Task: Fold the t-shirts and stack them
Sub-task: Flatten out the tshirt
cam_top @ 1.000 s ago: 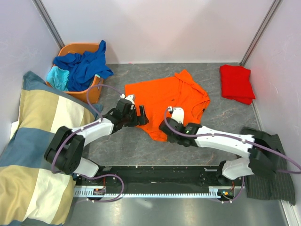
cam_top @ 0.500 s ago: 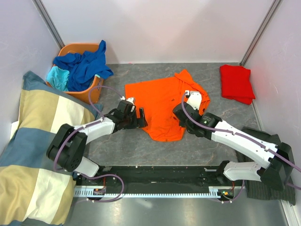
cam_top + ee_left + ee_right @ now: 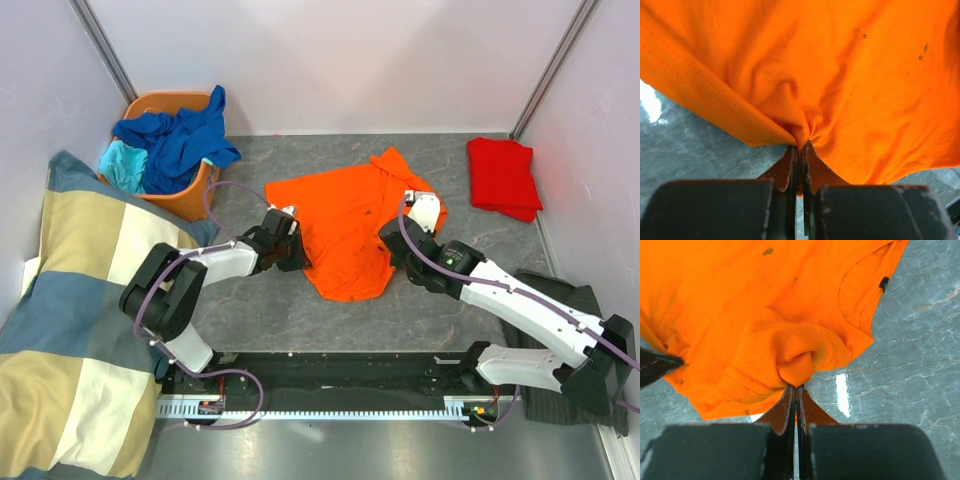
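Right now you are mid-fold on the orange t-shirt (image 3: pixel 345 220), which lies spread on the grey worktop (image 3: pixel 250 305) in the middle of the top frame, collar toward the upper right. Your left fingers (image 3: pixel 788 167) are closed on a gathered pinch of its left edge, and your right fingers (image 3: pixel 785 410) are closed on a bunched roll of cloth at its right side, just below the neckline. The red t-shirt (image 3: pixel 503 177) sits folded at the upper right, well apart, and looks like the place for the stack; blue t-shirts (image 3: pixel 180 140) wait in the orange basket (image 3: pixel 160 100) at the upper left. Next, I judge, you should lift both pinches only slightly and carry them inward so the sides lay over the middle. Move them evenly, since soft cotton will drag and wrinkle if one side leads.
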Tool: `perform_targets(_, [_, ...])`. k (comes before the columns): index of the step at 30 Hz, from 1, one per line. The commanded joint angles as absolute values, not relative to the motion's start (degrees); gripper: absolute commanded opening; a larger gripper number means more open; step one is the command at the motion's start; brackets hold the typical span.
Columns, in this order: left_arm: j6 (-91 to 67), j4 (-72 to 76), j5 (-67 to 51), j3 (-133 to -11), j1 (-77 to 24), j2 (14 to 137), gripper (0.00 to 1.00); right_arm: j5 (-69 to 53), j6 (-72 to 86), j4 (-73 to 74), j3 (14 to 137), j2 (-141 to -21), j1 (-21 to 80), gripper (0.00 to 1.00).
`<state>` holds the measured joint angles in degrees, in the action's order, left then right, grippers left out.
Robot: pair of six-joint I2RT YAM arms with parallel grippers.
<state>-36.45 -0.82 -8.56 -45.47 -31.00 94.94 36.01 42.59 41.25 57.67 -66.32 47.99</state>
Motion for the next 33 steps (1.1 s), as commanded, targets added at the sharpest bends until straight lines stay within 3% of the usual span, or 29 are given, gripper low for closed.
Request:
perform_targets(1, [-35.2,-9.4,-4.7,-44.1,-31.4,87.2,0.02,40.2,40.2,41.7,57.9,-63.6,46.8,0.00])
perform_targets(9, [-28.3,-27.3,5.1,-51.0,-30.9,62.1,0.02,47.9,34.9,44.3,62.3,-59.9,43.5,0.00])
perform_targets(21, [-25.6,-51.3,-9.4,-63.8,-31.0,54.4,0.02,51.8,31.5,46.7,66.5,-56.4,43.0,0.00])
perform_targets(25, [-23.6,-48.8,-5.2,-70.1,-31.0,60.7,0.02,52.6,31.6,46.6,66.4,-56.6,42.7,0.00])
perform_targets(29, [-17.6,-38.9,-2.6,-77.9,-30.8,84.2,0.02,51.9,33.0,46.4,65.5,-56.7,42.7,0.00])
perform_targets(32, [-14.5,-36.0,-2.9,-91.2,-29.2,100.9,0.03,49.7,34.4,45.6,64.5,-56.9,42.6,0.00])
perform_targets(33, [-14.2,-37.9,-3.7,-102.1,-27.8,112.4,0.30,48.2,34.7,45.5,64.3,-56.9,42.6,0.00])
